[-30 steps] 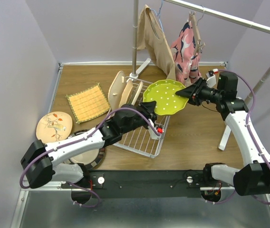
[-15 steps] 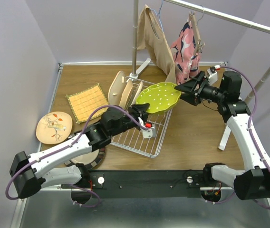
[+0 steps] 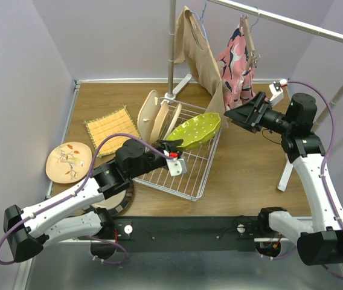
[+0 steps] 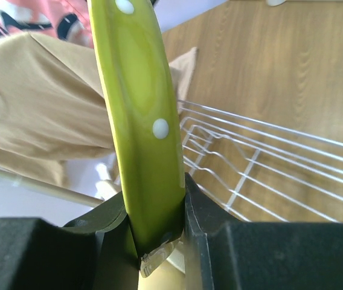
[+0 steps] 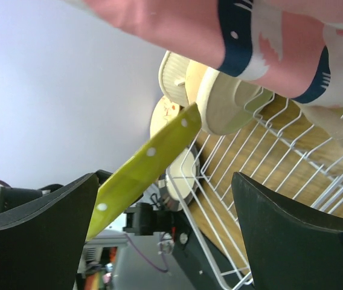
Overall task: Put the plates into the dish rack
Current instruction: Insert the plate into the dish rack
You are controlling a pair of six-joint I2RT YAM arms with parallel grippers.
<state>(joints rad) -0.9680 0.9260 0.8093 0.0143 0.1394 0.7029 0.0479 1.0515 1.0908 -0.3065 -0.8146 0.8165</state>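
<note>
The lime green plate (image 3: pixel 197 130) with white dots hangs tilted over the far right part of the white wire dish rack (image 3: pixel 189 175). My left gripper (image 3: pixel 170 148) is shut on its near rim. In the left wrist view the plate's edge (image 4: pixel 138 90) runs up from between the fingers (image 4: pixel 156 211), above the rack wires (image 4: pixel 268 157). My right gripper (image 3: pixel 239 115) stands open to the right of the plate, apart from it. Its wrist view shows the plate (image 5: pixel 147 160) beyond the wide jaws (image 5: pixel 164 181). Three pale plates (image 3: pixel 161 119) stand upright in the rack.
A floral plate (image 3: pixel 69 162) lies at the table's left. A dark-rimmed plate (image 3: pixel 120 199) sits partly under my left arm. The woven mat (image 3: pixel 112 130) lies behind them. The clothes-rail pole (image 3: pixel 173 48) with hanging garments (image 3: pixel 237 60) stands behind the rack, its white leg (image 3: pixel 286 172) at right.
My right gripper opened, let go of the green plate and rose a little. The left arm pulled back leftward, and the plate tipped lower over the rack.
</note>
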